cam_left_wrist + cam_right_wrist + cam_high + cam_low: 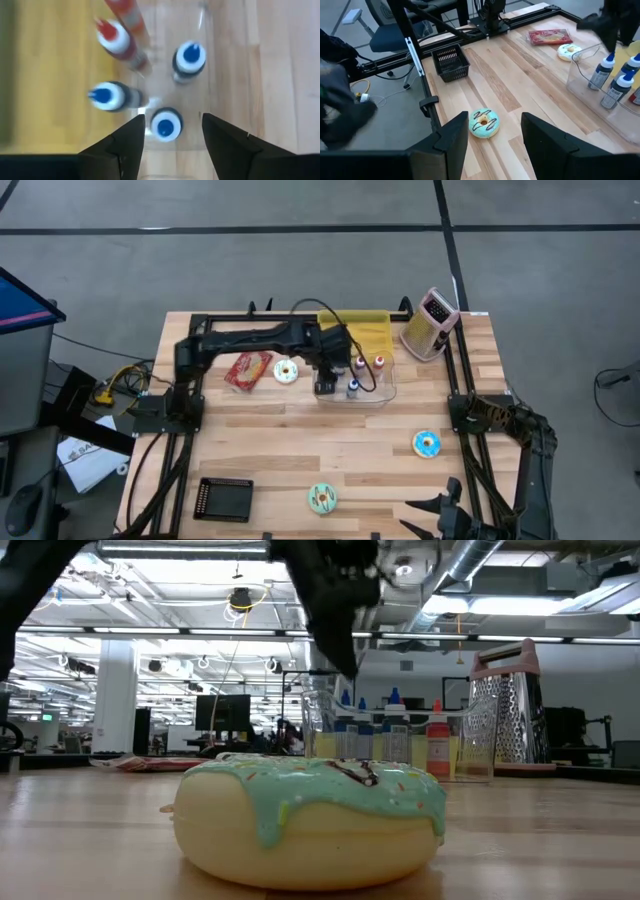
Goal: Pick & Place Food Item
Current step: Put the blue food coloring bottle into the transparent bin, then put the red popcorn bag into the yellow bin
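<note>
A clear plastic bin (pixel 385 392) at the table's far middle holds several upright squeeze bottles with blue and red caps. My left gripper (pixel 173 119) hangs open over the bin, pointing steeply down. Its fingers are above one blue-capped bottle (pixel 166 126) without touching it. In the high view this gripper (pixel 330 377) sits over the bin's left part. My right gripper (pixel 495 131) waits open at the near right corner (pixel 440 515), well above the table, with a green-iced donut (pixel 484 123) on the wood beyond it.
A white-iced donut (pixel 286 370) and a red packet (pixel 248 370) lie left of the bin. A blue donut (pixel 427 443) lies at the right, a green one (pixel 322 498) near the front, and a black basket (pixel 224 498) at the front left. A yellow tray (pixel 365 330) and a grater (pixel 430 323) are at the back.
</note>
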